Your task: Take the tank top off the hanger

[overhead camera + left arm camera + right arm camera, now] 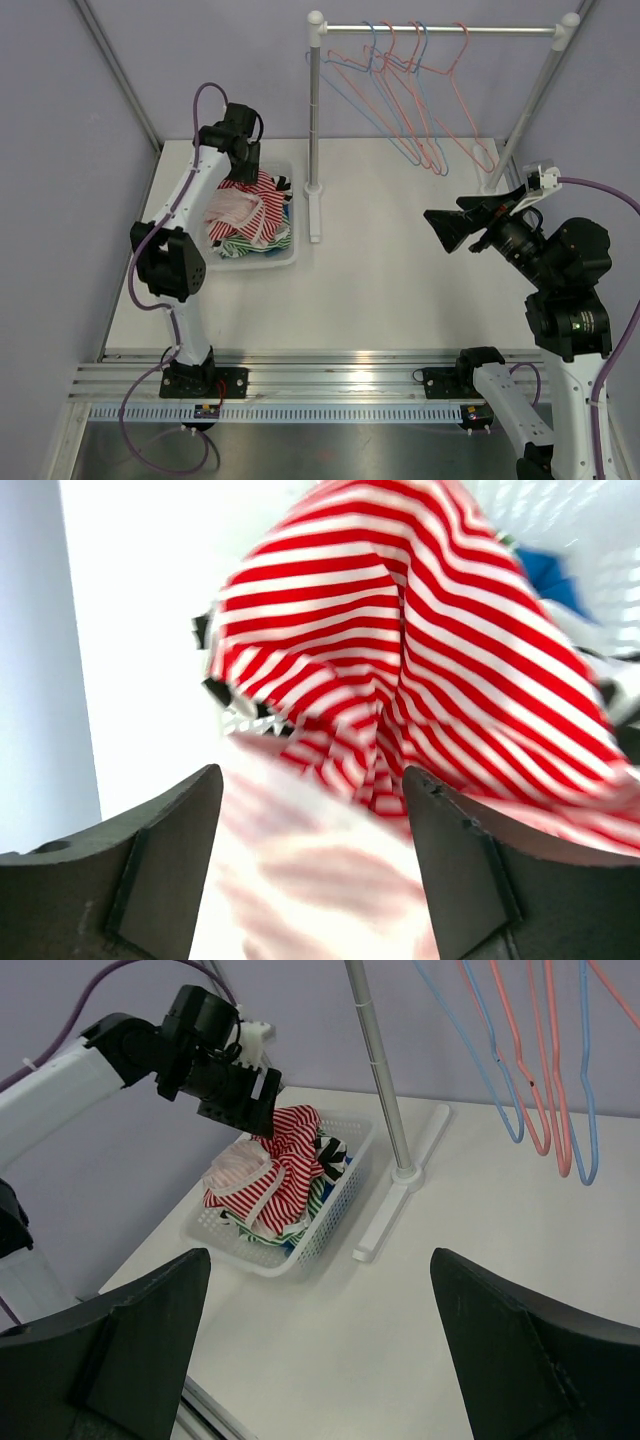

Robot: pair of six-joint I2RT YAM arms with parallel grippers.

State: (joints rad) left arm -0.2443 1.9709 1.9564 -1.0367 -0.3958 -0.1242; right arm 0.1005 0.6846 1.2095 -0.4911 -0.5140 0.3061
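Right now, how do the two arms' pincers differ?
The left pincer is close above the red-striped clothes in the basket; the right pincer is over bare table, well away from them. The left points down, the right sideways. Both are open and hold nothing.

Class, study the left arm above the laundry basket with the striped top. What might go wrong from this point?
1. The striped tank top bunches up close under the open left pincer, so it might snag on a finger and lift out when the arm rises.
2. It lies heaped on other clothes, high in the basket, so it may slip over the rim.
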